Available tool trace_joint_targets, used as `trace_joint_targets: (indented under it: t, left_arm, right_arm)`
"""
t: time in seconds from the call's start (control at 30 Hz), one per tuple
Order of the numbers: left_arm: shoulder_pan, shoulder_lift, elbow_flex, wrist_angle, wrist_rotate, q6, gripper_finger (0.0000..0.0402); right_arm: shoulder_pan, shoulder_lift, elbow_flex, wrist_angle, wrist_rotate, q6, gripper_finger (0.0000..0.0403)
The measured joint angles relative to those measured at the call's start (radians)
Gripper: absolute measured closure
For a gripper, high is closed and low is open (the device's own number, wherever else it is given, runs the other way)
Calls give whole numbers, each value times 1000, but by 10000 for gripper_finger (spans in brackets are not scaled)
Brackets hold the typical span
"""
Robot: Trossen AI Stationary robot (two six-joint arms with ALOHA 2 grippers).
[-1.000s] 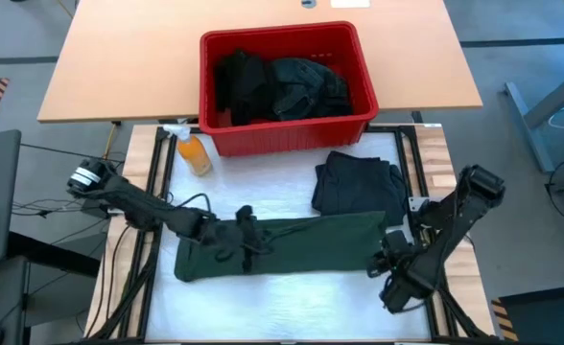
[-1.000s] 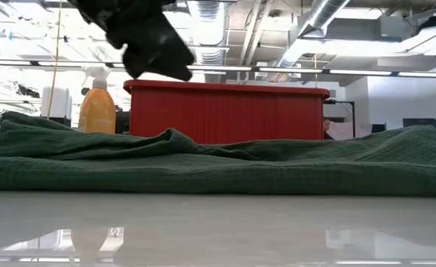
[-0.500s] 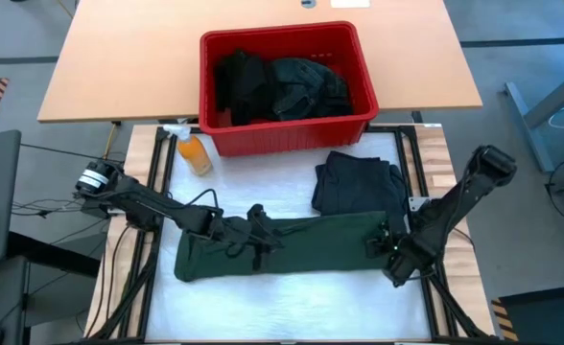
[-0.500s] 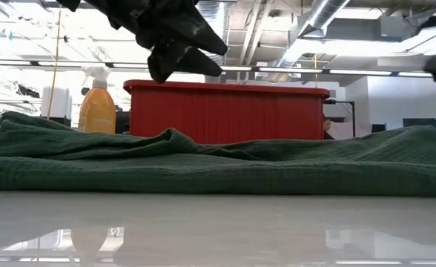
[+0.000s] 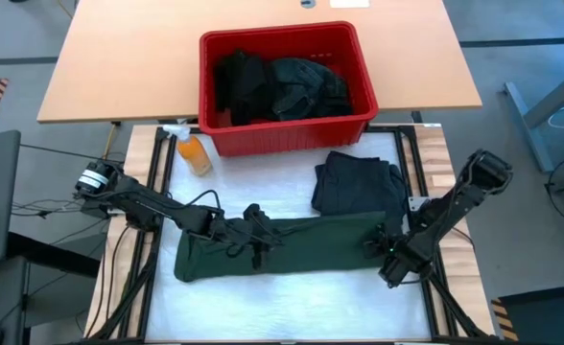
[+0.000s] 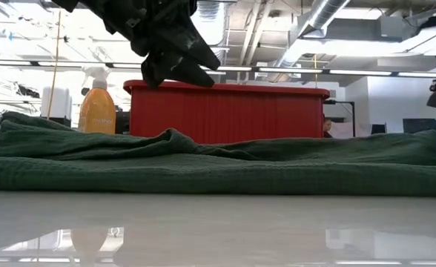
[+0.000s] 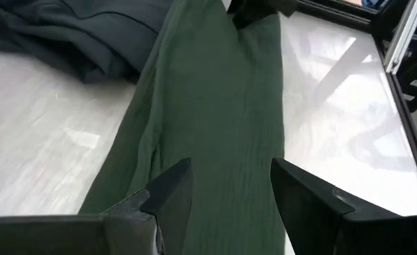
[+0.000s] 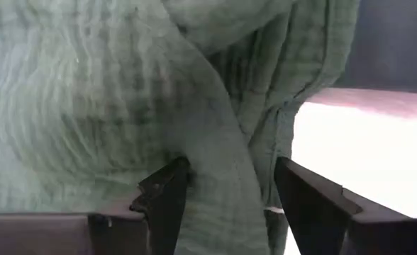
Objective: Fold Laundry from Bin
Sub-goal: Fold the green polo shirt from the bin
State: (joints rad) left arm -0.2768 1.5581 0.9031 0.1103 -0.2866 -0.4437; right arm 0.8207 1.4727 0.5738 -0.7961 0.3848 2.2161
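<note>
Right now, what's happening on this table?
Both arms are working on a dark green shirt stretched out flat in front of the red bin. The left tool hovers open over its middle, and the right tool is open at its right end. A folded dark garment lies beside it.

The dark left arm reaches in low from the left, its two-finger left gripper (image 5: pixel 259 233) spread open above the surface, while the dark right arm angles down with its right gripper (image 5: pixel 376 243) likewise open.
</note>
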Motion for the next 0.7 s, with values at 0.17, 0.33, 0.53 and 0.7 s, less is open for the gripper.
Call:
trace_joint_targets:
  t: [0.17, 0.33, 0.53, 0.7]
  left_arm:
    - [-4, 0, 0, -2, 1, -22, 221]
    - [-16, 1, -11, -9, -13, -37, 221]
    - [-26, 124, -11, 160, -7, -44, 221]
    - [-16, 264, 14, 285, -32, -55, 221]
  right_arm:
    - [2, 21, 60, -48, -41, -12, 234]
    - [3, -19, 120, -93, -72, -99, 371]
    - [-10, -116, 238, -228, -11, -203, 369]
    - [-33, -143, 391, -330, 57, -340, 383]
